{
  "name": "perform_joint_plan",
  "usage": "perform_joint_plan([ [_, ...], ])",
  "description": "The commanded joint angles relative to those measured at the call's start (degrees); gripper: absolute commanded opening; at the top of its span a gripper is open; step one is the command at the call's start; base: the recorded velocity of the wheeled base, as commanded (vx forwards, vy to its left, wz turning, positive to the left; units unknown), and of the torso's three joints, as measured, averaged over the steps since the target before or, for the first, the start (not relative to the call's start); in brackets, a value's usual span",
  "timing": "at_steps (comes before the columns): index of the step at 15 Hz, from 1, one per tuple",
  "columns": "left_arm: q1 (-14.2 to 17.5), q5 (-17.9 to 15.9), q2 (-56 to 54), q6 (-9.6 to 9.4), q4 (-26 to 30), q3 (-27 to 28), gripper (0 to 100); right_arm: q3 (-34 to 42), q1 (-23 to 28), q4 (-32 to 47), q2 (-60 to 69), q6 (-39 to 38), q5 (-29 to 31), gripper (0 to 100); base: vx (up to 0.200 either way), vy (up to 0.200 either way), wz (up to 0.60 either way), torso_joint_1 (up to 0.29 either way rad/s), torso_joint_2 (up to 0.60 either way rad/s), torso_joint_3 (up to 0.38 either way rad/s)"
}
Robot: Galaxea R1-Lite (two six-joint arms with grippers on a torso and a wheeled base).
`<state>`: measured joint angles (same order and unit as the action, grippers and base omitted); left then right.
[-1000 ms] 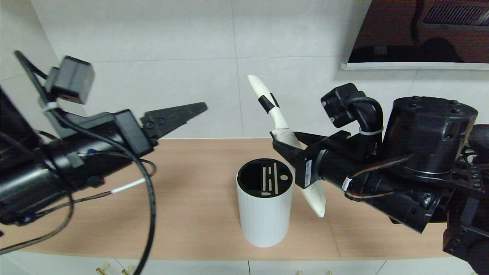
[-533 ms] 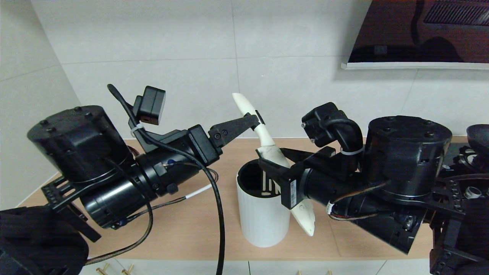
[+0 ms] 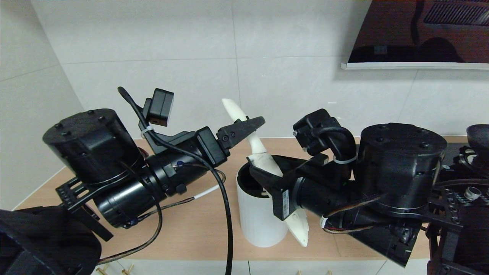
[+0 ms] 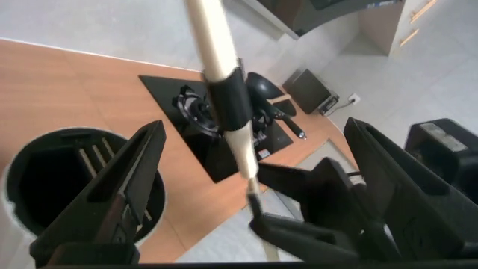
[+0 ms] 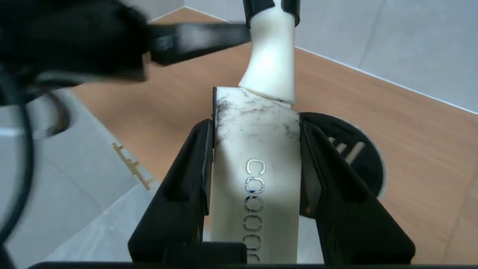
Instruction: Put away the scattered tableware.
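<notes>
A white spatula (image 3: 233, 111) with a black band on its handle is held tilted, with my right gripper (image 3: 264, 170) shut on its wide part below the neck just above the white cylindrical holder (image 3: 258, 225). The blade hangs down the holder's front right side, outside it. In the right wrist view the fingers (image 5: 196, 172) clamp the spatula (image 5: 258, 164) with the holder (image 5: 351, 161) behind. My left gripper (image 3: 248, 126) is open at the upper handle. In the left wrist view the left gripper (image 4: 246, 187) has wide-spread fingers (image 4: 112, 202) either side of the banded handle (image 4: 224, 82), not touching it.
The holder (image 4: 45, 172) has a black divided interior with slots. It stands on a wooden counter (image 3: 191, 225) against a tiled wall. A black cooktop (image 4: 187, 97) lies to the right, under a dark range hood (image 3: 420, 34). Cables hang off the left arm.
My left arm has swung right, bringing its open fingers to the spatula's handle. My right gripper has carried the spatula left and lower, over the holder's rim.
</notes>
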<state>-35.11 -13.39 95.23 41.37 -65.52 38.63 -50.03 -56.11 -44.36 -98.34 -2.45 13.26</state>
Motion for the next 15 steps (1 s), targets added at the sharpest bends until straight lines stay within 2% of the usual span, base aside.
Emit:
perform_joint_plan([
  [1,-0.05,-0.06,0.83,-0.07,-0.66,-0.05,100,0.02,-0.22,-0.02,-0.36,-0.01,0.01,0,0.000,0.000,0.00,0.000,0.00,0.000],
  [6,-0.40,-0.06,2.94,-0.07,-3.38,0.39,100,-0.07,-0.31,-0.64,-0.18,-1.07,-0.08,0,0.000,0.000,0.00,0.000,0.00,0.000],
  [11,-0.40,-0.06,3.03,-0.15,-3.65,0.74,100,0.28,-0.93,-0.64,-0.27,-1.07,-0.17,0,0.000,0.000,0.00,0.000,0.00,0.000],
  [12,-0.31,-0.15,3.03,-0.15,-3.65,0.83,0,0.37,-1.19,-0.64,-0.45,-1.07,-0.17,0,0.000,0.000,0.00,0.000,0.00,0.000],
  [15,-0.31,-0.15,3.29,-0.15,-3.65,0.83,0,0.28,-1.19,-0.64,-0.71,-1.07,-0.17,0,0.000,0.000,0.00,0.000,0.00,0.000],
])
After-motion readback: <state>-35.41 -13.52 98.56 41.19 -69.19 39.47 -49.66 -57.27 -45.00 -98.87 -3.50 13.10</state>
